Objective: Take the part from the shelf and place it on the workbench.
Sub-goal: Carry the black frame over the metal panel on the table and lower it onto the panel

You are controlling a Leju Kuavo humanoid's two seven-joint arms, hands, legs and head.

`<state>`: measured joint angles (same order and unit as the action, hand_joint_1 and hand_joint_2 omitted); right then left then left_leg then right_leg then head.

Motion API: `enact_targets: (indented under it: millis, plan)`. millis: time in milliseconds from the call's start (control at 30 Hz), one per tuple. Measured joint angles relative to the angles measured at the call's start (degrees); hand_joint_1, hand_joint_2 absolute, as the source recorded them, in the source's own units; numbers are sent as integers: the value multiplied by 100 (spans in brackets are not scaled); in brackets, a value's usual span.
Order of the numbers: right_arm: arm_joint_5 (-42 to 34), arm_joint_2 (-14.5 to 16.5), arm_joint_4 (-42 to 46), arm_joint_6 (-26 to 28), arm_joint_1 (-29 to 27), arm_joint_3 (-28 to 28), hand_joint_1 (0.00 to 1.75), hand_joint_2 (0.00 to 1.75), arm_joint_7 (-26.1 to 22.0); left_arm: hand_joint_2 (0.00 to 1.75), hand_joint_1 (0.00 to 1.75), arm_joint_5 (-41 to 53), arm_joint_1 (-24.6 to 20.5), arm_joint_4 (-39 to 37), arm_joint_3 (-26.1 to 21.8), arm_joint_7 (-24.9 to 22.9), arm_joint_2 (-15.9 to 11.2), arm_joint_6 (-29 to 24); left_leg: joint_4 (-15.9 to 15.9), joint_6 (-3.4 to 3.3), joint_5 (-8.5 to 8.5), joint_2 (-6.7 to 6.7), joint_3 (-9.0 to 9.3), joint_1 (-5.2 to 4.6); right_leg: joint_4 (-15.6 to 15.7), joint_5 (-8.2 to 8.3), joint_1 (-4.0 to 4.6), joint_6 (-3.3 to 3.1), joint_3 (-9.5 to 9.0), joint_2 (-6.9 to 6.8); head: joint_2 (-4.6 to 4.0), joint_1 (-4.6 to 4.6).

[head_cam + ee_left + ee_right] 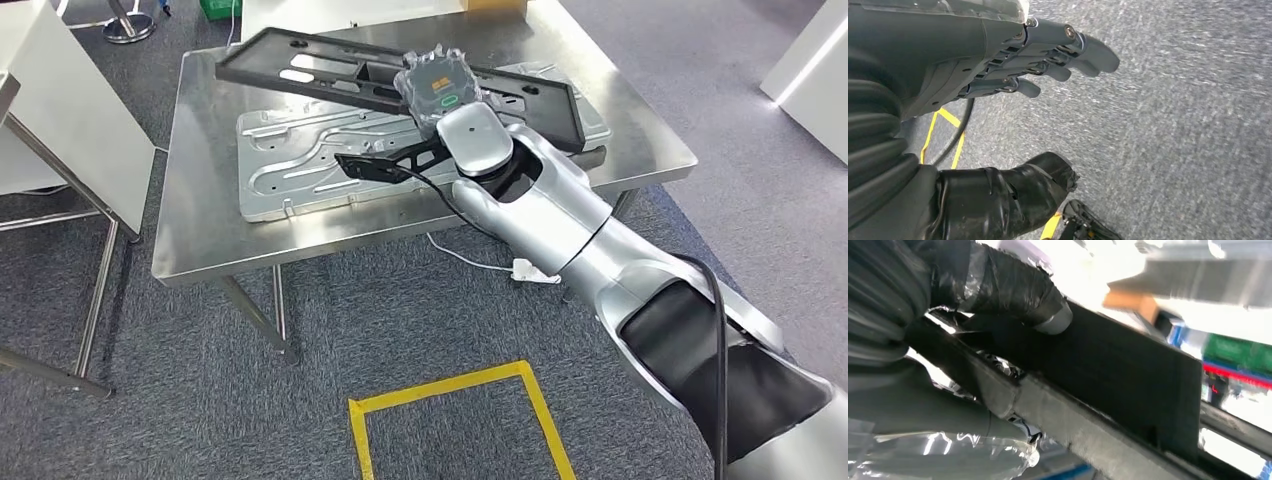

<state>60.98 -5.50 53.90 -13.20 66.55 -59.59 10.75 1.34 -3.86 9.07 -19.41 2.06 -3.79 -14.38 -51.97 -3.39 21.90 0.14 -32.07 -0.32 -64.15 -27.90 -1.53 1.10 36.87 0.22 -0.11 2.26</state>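
From my head camera, my right arm (600, 260) reached up across the near right edge of the steel desk (200, 220), and my right hand (440, 90), wrapped in clear film, closed round the long black part (330, 70). The part ran slantwise over the far half of the desk, from the far left corner toward the right edge, and it sat above a large silver stamped panel (300, 170) that lay flat in the middle of the desk; I could not tell whether the part touched the panel or hung just clear of it. A black cable (430, 190) trailed from my wrist over the near edge. On the grey carpet (200, 400) in front of the desk lay a square of yellow tape (450, 385). From my left wrist camera, my left hand (998, 60) hung over the carpet (1173, 125) with its fingers (1088, 50) stretched out and apart, the thumb (1038, 180) well clear of them, holding nothing. From my right wrist camera, my right thumb (1013, 287) pressed on the flat black face of the part (1128, 370) while my fingers (938, 415) lay beneath its grey lower rail, so I was gripping it between them; the background was blurred.
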Motion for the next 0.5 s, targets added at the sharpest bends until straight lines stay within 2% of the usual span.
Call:
enact_targets:
  millis: [67,100,200,267,333,400,467,500]
  plan:
    - [0,13,-15,21,9,-3,175,175,-8,175,0,-10,-11,0,0,1,5,21,-12,-19,56,-5,43,-7,-649,-243,9,-13,379,6,0,1]
    - [0,19,-20,27,5,-5,175,175,-12,175,0,-14,-14,0,1,2,7,28,-24,-19,78,-7,50,-10,-831,-301,15,-12,491,8,0,-3]
    - [0,21,-25,29,2,-7,175,175,-16,175,0,-16,-15,0,1,2,7,33,-35,-18,91,-8,51,-12,-922,-323,16,-9,551,8,0,1]
    - [1,28,-42,36,-15,-9,175,175,-28,175,0,-16,-13,0,1,7,10,51,-104,-6,152,-25,56,-10,-988,-239,11,5,647,4,0,4]
    - [4,76,-95,55,-30,-14,175,175,-49,175,0,-17,-4,0,1,19,21,78,-376,73,392,-69,39,-4,-371,192,-7,12,470,1,0,1]
    - [9,145,-162,84,-31,-19,175,175,-66,175,0,-17,5,0,0,33,24,89,-605,154,606,-99,-5,-5,310,497,-22,-35,200,14,0,-14]
    - [13,190,-209,106,-27,-21,175,175,-72,175,0,-17,10,-1,0,37,21,91,-749,204,711,-85,-88,1,333,441,-34,-101,176,32,0,-37]
    - [15,207,-225,119,-23,-21,175,175,-72,175,0,-17,9,-2,0,37,19,91,-949,238,812,-72,-197,14,339,427,-45,-123,161,35,0,-49]
